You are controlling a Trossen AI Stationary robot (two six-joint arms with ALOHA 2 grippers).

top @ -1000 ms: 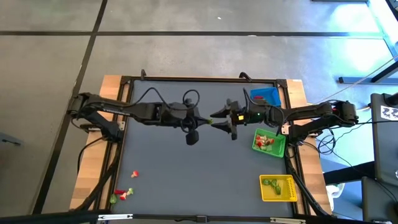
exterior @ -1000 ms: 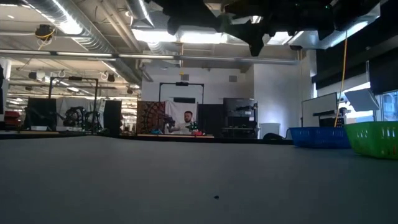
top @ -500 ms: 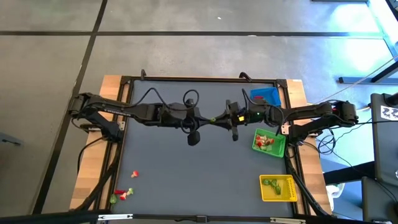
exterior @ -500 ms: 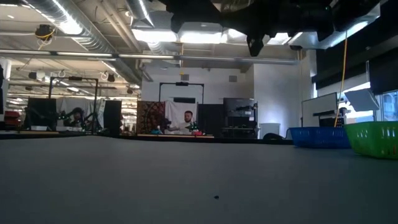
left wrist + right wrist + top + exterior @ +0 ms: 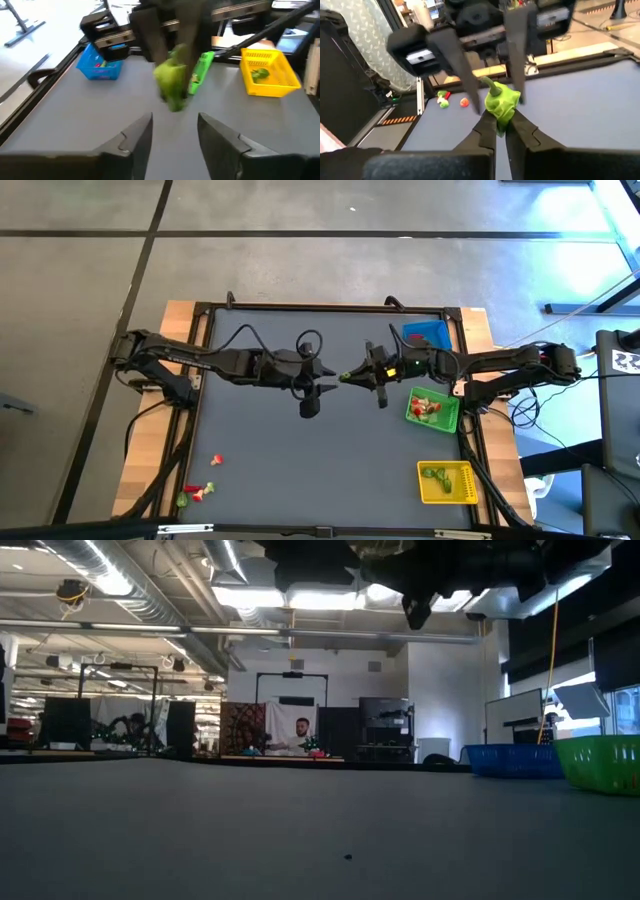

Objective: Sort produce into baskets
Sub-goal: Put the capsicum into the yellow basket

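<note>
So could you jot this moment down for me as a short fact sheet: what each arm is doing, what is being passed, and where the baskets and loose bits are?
Setting: dark table seen from above
Right end effector: shut on green pepper, mid-table in the air
Left end effector: open, fingers apart beside the pepper, facing the right one
Blue basket: far right corner
Green basket: right side, red and whitish pieces inside
Yellow basket: near right, green pieces inside
Loose produce: near left corner
</note>
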